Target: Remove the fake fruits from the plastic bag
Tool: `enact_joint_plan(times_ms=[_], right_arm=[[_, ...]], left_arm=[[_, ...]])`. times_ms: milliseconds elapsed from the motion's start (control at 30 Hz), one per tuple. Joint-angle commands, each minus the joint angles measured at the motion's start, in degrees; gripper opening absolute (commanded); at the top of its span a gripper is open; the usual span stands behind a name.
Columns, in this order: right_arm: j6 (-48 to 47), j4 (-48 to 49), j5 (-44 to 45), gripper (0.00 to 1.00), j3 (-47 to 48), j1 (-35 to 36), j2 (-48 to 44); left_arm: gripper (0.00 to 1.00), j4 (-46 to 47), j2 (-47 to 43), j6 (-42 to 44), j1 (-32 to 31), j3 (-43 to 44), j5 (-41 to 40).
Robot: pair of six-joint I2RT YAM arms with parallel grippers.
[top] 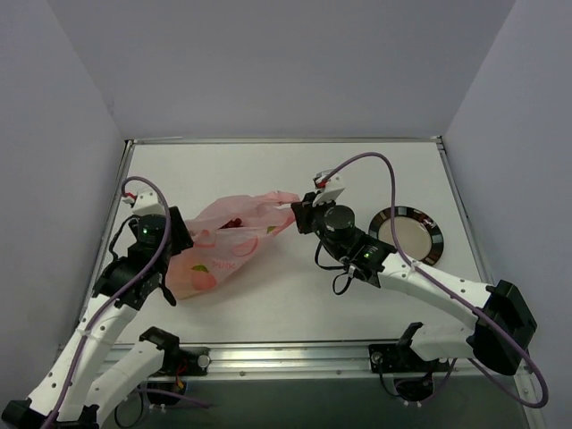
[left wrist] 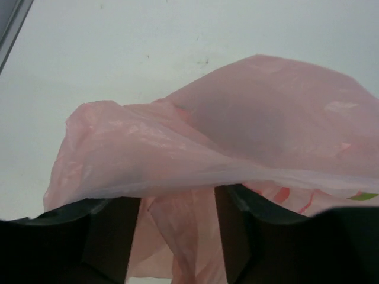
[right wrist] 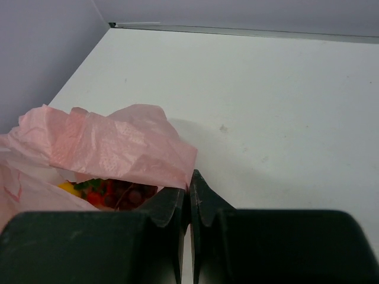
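The pink plastic bag (top: 223, 248) lies crumpled left of the table's middle, its mouth toward the right. Fake fruits (top: 234, 223) show dark red inside it. In the right wrist view, red, yellow, green and dark purple fruits (right wrist: 112, 192) sit under the bag's (right wrist: 112, 145) upper flap. My right gripper (top: 299, 214) is shut on the bag's right edge, its fingertips (right wrist: 189, 189) pinched together on the film. My left gripper (top: 174, 255) is at the bag's left end. Its fingers (left wrist: 177, 231) stand partly closed with bunched bag film (left wrist: 237, 118) filling the gap between them.
A round dark-rimmed plate (top: 435, 241) lies at the right of the table, beside my right arm. Grey walls stand at the back and both sides. A metal rail runs along the near edge.
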Motion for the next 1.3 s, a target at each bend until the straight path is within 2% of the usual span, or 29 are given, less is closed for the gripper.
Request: enact_joint_plan(times_ms=[0, 33, 67, 167, 300, 433, 600, 800, 867, 900, 967, 1000, 1100, 1167, 1267], right_arm=[[1.77, 0.96, 0.44, 0.00, -1.28, -0.54, -1.39], [2.12, 0.96, 0.53, 0.00, -1.63, -0.54, -1.30], [2.65, 0.96, 0.70, 0.00, -1.98, -0.63, -1.13], [3.18, 1.04, 1.14, 0.00, -3.39, -0.80, -0.34], [5.80, 1.66, 1.06, 0.00, -3.83, -3.43, 3.51], [8.01, 4.55, -3.06, 0.00, 0.99, -8.79, 10.11], [6.96, 4.56, -8.34, 0.00, 18.90, -11.26, 26.36], [6.78, 0.19, -10.10, 0.01, 39.28, -11.52, 45.53], [6.52, -0.97, -10.81, 0.11, 40.47, -11.44, 46.07], [6.35, -1.41, -11.16, 0.33, 39.42, -11.52, 45.20], [5.56, -2.81, -11.07, 0.60, 37.84, -11.53, 40.57], [4.86, -4.91, -11.07, 0.79, 36.87, -11.44, 38.62], [3.71, -7.39, -10.11, 0.95, 30.56, -10.82, 28.52], [3.44, -7.83, -9.76, 1.00, 24.67, -10.04, 20.37], [2.92, -10.20, -7.48, 1.00, 18.42, -8.11, 11.20]], left_arm=[[0.46, 4.60, 1.36, -2.91, -0.16, -1.52, 1.25], [0.38, 4.78, 1.62, -3.35, -0.16, -2.48, 1.44], [0.23, 5.30, 1.80, -4.05, -0.16, -3.10, 1.61], [0.03, 5.57, 1.54, -5.28, -0.43, -6.44, 1.44], [0.02, 5.22, -1.45, -7.13, -1.39, -11.89, 3.10], [0.02, 4.43, -3.56, -9.59, -3.59, -16.72, 5.65], [0.02, 6.36, -3.57, -11.97, -8.33, -20.50, 7.24], [0.02, 16.20, 2.50, -11.19, -11.67, -22.62, 11.28], [0.02, 18.75, 2.94, -9.43, -11.77, -20.87, 12.25], [0.02, 18.93, 2.85, -8.99, -11.85, -20.17, 11.90], [0.02, 19.81, 2.15, -8.02, -11.94, -18.23, 11.72], [0.03, 19.98, 2.15, -7.76, -11.94, -17.70, 11.63], [0.02, 20.60, 2.50, -7.58, -11.94, -16.47, 11.81], [0.02, 21.74, 2.94, -8.19, -11.94, -16.38, 12.42], [0.02, 23.06, 3.12, -9.07, -12.03, -16.56, 12.60]])
